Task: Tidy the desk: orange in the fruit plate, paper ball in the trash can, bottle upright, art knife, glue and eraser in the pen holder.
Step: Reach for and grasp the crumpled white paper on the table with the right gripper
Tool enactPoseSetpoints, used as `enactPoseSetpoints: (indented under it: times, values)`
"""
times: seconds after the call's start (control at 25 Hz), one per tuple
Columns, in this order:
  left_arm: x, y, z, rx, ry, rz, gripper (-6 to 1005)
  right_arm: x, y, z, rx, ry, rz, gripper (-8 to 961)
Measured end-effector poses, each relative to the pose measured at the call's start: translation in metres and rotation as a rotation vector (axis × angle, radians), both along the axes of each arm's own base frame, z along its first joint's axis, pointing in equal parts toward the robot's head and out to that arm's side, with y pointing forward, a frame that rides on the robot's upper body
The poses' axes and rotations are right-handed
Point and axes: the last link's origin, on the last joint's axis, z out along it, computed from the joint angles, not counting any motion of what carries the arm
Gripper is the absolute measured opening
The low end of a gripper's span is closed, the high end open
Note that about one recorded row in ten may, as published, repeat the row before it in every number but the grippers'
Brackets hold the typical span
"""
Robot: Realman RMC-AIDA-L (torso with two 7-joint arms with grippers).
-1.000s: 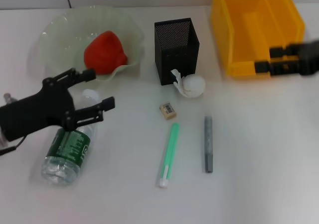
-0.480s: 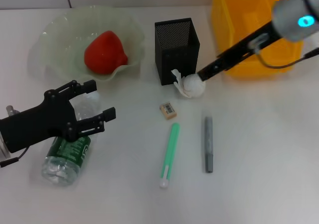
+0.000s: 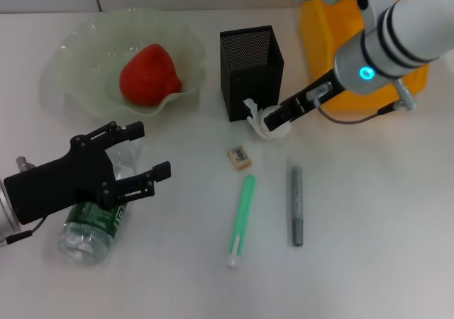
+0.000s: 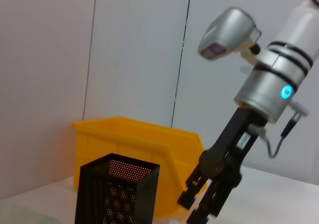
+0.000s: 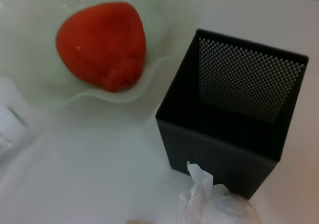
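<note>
Reaching down across the tabletop (image 3: 369,213), the right claw (image 3: 273,120) sits at the paper ball (image 3: 262,125), just beside the front corner of the pen holder (image 3: 250,71); its fingers cover most of the wad, and whether they pinch it cannot be told. In the right wrist view the paper ball (image 5: 219,206) lies against the foot of the pen holder (image 5: 234,134), with the orange (image 5: 102,42) resting in the fruit plate (image 5: 35,92) beyond. The trash can (image 3: 323,57) stands behind the right arm, near the pen holder. The left claw (image 3: 138,152) hangs over the lying bottle (image 3: 92,223) with its fingers spread wide, gripping nothing. The bottle lies on its side at the near left, its green label up. The eraser (image 3: 239,157) lies flat in front of the pen holder, apart from it. Nearer still, a green glue stick (image 3: 241,220) and a grey art knife (image 3: 296,204) lie side by side, well apart from each other. The left wrist view shows the right arm's claw (image 4: 204,204) lowered beside the pen holder (image 4: 115,194), with the trash can (image 4: 134,139) behind.
</note>
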Motion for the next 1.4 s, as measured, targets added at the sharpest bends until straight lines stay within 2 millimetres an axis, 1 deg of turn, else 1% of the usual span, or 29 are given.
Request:
enactPoseSetpoints:
  times: [0.08,0.32,0.8,1.12,1.4]
  values:
    - [0.000,0.000,0.000,0.000,0.000,0.000,858,0.005,0.001,-0.005,0.007,-0.001,-0.004,767]
    - [0.000,-0.001,-0.002,-0.005,-0.005,-0.001,858,0.012,0.005,-0.010,0.024,-0.001,-0.009,746]
    - [0.002,-0.001,-0.004,-0.013,-0.003,-0.007,858,0.011,0.008,-0.021,0.028,0.036,0.012,705]
    - [0.002,-0.001,-0.005,-0.014,-0.004,-0.004,858,0.018,0.010,-0.036,-0.001,-0.009,0.002,677]
    - [0.000,-0.003,-0.008,-0.003,-0.004,-0.012,858,0.022,0.011,-0.038,0.000,-0.004,-0.009,641]
